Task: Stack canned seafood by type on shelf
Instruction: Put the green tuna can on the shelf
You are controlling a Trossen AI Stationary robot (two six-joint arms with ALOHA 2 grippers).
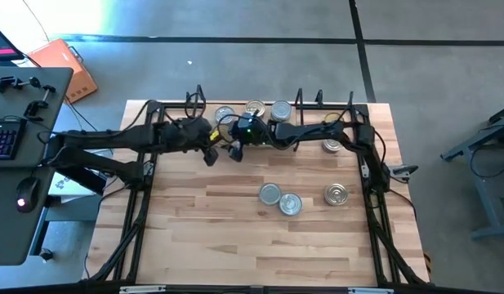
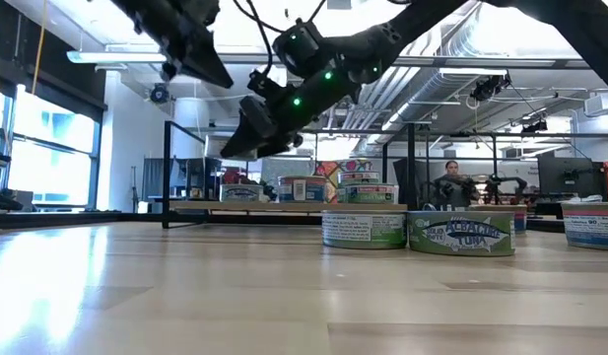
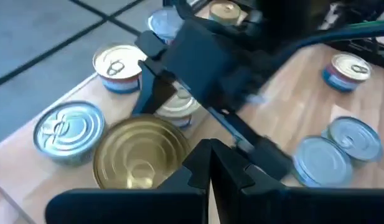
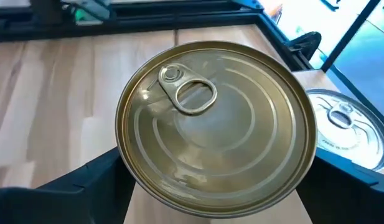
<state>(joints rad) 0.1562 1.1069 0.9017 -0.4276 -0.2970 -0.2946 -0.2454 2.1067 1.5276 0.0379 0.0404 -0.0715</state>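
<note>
Right gripper (image 1: 235, 140) holds a gold-topped tin (image 4: 215, 127) at the shelf (image 1: 317, 104), toward 12 o'clock on the table (image 1: 202, 245).

In the right wrist view the dark fingers (image 4: 95, 180) press both sides of the tin, pull-tab up, with a silver-topped tin (image 4: 347, 124) just beside it. The left gripper (image 1: 209, 155) hangs close by at the right gripper's 8 o'clock, its fingertips drawn together on nothing (the left wrist view shows them meeting in front of a gold tin (image 3: 142, 152)). More tins (image 1: 254, 109) sit in a row at the shelf. A loose pair (image 1: 280, 198) lies near mid-table, touching, with a single tin (image 1: 336, 194) at their 3 o'clock and another (image 1: 332, 146) nearer the shelf. A person (image 2: 448, 180) stands in the room beyond.
</note>
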